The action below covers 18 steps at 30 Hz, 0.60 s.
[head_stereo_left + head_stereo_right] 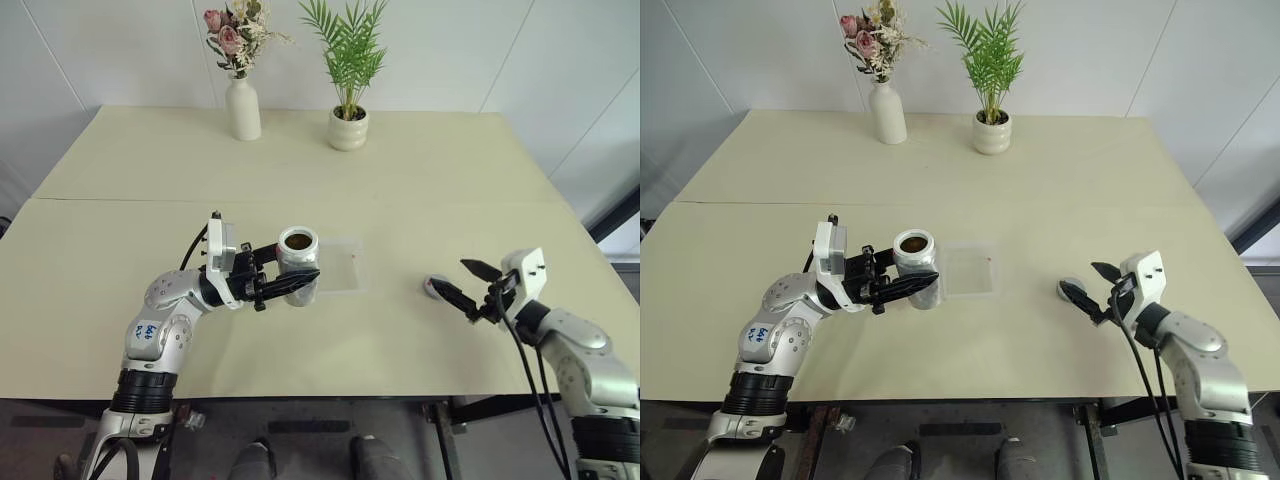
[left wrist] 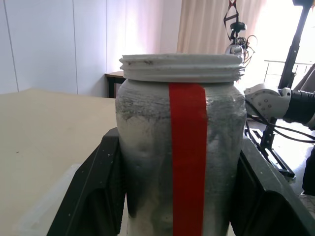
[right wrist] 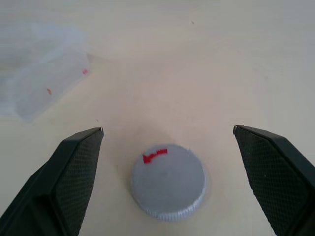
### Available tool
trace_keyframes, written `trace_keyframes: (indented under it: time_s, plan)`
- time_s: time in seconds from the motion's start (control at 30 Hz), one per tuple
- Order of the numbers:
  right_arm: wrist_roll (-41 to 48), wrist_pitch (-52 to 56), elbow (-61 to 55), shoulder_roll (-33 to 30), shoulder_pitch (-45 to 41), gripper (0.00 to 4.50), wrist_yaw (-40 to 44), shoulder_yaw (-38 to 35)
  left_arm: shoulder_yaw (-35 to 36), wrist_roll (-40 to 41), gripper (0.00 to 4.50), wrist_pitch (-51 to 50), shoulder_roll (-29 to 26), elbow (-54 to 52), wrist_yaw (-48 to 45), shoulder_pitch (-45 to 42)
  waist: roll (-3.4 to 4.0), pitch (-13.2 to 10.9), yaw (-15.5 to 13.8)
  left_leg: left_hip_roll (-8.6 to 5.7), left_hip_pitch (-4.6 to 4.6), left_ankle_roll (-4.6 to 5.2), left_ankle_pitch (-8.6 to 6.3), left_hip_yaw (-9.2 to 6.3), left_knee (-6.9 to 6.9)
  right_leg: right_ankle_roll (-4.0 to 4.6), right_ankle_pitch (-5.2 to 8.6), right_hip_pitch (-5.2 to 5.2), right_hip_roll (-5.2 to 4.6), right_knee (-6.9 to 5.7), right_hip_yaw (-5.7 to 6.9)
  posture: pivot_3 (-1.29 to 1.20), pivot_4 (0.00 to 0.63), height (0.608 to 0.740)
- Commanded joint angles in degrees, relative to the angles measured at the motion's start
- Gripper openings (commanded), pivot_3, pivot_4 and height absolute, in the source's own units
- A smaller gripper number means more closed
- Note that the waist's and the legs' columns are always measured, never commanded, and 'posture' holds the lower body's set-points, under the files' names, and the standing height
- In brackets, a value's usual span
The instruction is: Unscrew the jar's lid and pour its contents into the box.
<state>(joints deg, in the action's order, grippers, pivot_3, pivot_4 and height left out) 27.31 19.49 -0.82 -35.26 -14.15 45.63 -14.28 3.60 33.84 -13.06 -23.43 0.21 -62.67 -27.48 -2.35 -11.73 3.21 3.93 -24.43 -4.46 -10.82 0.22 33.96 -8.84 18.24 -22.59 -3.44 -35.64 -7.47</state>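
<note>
My left gripper [image 1: 300,270] is shut on the jar [image 1: 298,256] and holds it upright a little above the table. The jar's mouth is uncovered, and the brown contents [image 1: 298,240] show inside. In the left wrist view the jar [image 2: 182,147], with its red stripe, sits between the black fingers [image 2: 93,196]. The clear box [image 1: 345,265] lies flat on the table just right of the jar. The silver lid [image 3: 168,188], with a red mark, rests on the table to the right. My right gripper [image 3: 168,129] is open, a finger either side of the lid without touching it.
A white vase of flowers [image 1: 243,108] and a white plant pot [image 1: 348,128] stand at the back of the table. A seam crosses the cream tabletop [image 1: 120,250] from side to side. The table's front edge runs just below both arms.
</note>
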Motion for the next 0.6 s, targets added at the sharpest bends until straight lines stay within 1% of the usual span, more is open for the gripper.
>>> trace_keyframes:
  time_s: [0.03,0.17,0.3,0.47,0.6]
  plan:
    - [6.1,5.0,-8.2,-4.0,-3.8,4.48,3.9,-1.3,1.8,1.3,2.19,0.4,-0.8,-1.6,0.1,-1.0,0.01,0.0,0.1,0.0,0.01,0.0,0.0,-0.01,0.0,0.0,0.0,0.01,0.01,0.0,0.0,0.0,0.15,0.74]
    - [9.3,9.9,-11.9,-7.3,-9.6,4.48,9.4,3.1,2.3,0.7,2.19,0.6,-1.5,-0.6,0.1,-1.6,0.02,0.0,0.0,0.0,0.04,0.0,0.0,-0.03,0.0,0.0,0.0,0.02,0.01,-0.02,0.01,0.0,0.15,0.74]
    - [9.1,11.3,-11.1,-8.2,-16.0,4.48,14.5,8.2,2.8,0.2,2.19,1.1,-2.0,1.3,0.0,-2.8,0.01,0.0,0.0,0.0,0.03,0.0,0.0,-0.03,0.01,0.0,0.0,0.03,0.0,0.01,0.01,0.0,0.15,0.74]
    - [5.8,9.2,-5.9,-7.0,-21.1,4.48,18.1,12.7,3.3,-0.7,2.19,2.3,-2.4,3.5,0.1,-4.6,0.01,0.0,-0.1,0.0,0.02,0.01,0.0,-0.02,0.0,0.01,0.0,0.02,0.0,0.04,0.01,0.0,0.15,0.74]
    - [0.9,4.6,-0.1,-8.5,-20.8,4.48,22.7,15.9,3.8,-1.7,2.19,3.9,-3.1,5.3,0.3,-6.0,0.01,0.0,-0.2,0.0,0.0,0.01,-0.01,-0.02,-0.01,0.01,0.01,0.01,0.0,0.05,0.03,0.0,0.15,0.74]
